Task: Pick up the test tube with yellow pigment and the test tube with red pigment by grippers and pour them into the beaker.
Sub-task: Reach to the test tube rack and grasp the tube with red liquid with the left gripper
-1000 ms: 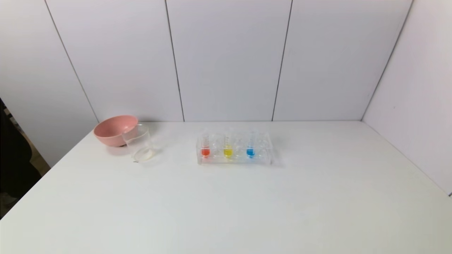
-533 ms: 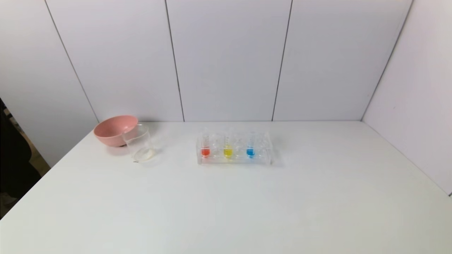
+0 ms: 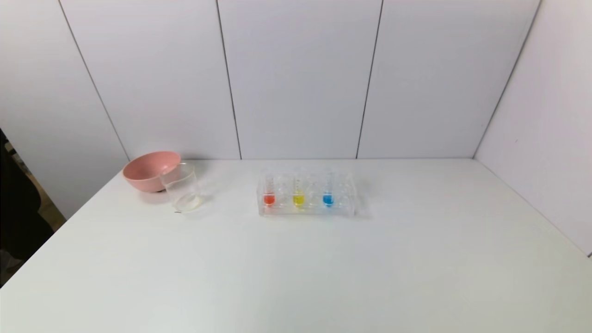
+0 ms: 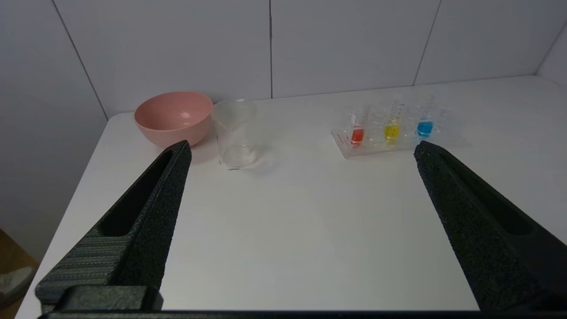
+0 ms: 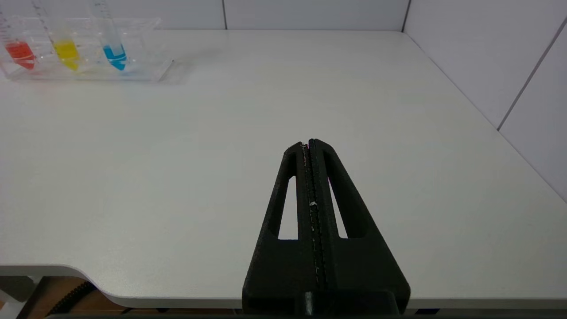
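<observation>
The test tube with red pigment [image 3: 268, 196] and the test tube with yellow pigment [image 3: 298, 196] stand upright in a clear rack [image 3: 342, 208] at the table's middle back; they also show in the left wrist view, red [image 4: 357, 133] and yellow [image 4: 391, 130], and in the right wrist view, red [image 5: 19, 49] and yellow [image 5: 67, 51]. The clear beaker [image 3: 181, 188] stands left of the rack; it shows too in the left wrist view [image 4: 235, 133]. My left gripper [image 4: 301, 148] is open wide and empty, well short of them. My right gripper [image 5: 308, 142] is shut and empty near the table's front edge. Neither gripper shows in the head view.
A blue-liquid tube [image 3: 328, 196] stands in the same rack to the right of the yellow one. A pink bowl [image 3: 147, 169] sits just behind the beaker at the back left. White walls close the back and the right side of the white table [image 3: 296, 277].
</observation>
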Robot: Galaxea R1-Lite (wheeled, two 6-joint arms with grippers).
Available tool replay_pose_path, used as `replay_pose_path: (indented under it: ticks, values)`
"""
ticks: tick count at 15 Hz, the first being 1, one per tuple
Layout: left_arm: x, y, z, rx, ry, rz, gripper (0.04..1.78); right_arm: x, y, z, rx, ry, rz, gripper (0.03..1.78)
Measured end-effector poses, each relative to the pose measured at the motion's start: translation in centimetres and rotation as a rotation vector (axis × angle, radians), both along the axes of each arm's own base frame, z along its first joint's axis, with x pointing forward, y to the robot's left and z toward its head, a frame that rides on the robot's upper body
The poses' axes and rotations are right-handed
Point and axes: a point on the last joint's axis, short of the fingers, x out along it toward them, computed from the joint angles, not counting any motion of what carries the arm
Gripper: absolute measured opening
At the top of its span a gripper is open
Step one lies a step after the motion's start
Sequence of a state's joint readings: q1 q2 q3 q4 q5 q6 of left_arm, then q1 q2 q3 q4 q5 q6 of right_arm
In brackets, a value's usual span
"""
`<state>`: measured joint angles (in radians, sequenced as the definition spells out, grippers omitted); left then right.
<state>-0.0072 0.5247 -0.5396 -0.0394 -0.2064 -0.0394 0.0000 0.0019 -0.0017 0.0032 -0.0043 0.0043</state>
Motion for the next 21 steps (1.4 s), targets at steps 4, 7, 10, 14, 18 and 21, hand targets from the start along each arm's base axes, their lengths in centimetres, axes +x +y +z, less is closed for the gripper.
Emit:
replay_pose_path:
  ticks: [4, 7, 10, 14, 18, 21]
  values:
    - [6.4, -0.3, 2.5, 0.003, 0.046, -0.097, 1.76, 0.0, 0.0, 0.0, 0.0, 0.0, 0.0, 0.11]
    - [10.9, -0.6, 3.4, 0.008, 0.054, -0.235, 1.76, 0.0, 0.0, 0.0, 0.0, 0.0, 0.0, 0.11]
    - [15.0, -0.9, 3.3, 0.015, 0.051, -0.377, 1.76, 0.0, 0.0, 0.0, 0.0, 0.0, 0.0, 0.11]
    - [19.8, -1.5, 2.2, 0.024, 0.053, -0.558, 1.76, 0.0, 0.0, 0.0, 0.0, 0.0, 0.0, 0.11]
    - [24.2, -2.7, 0.5, 0.05, 0.016, -0.656, 1.76, 0.0, 0.0, 0.0, 0.0, 0.0, 0.0, 0.11]
    - [26.8, -4.0, -1.2, 0.066, 0.006, -0.767, 1.76, 0.0, 0.0, 0.0, 0.0, 0.0, 0.0, 0.11]
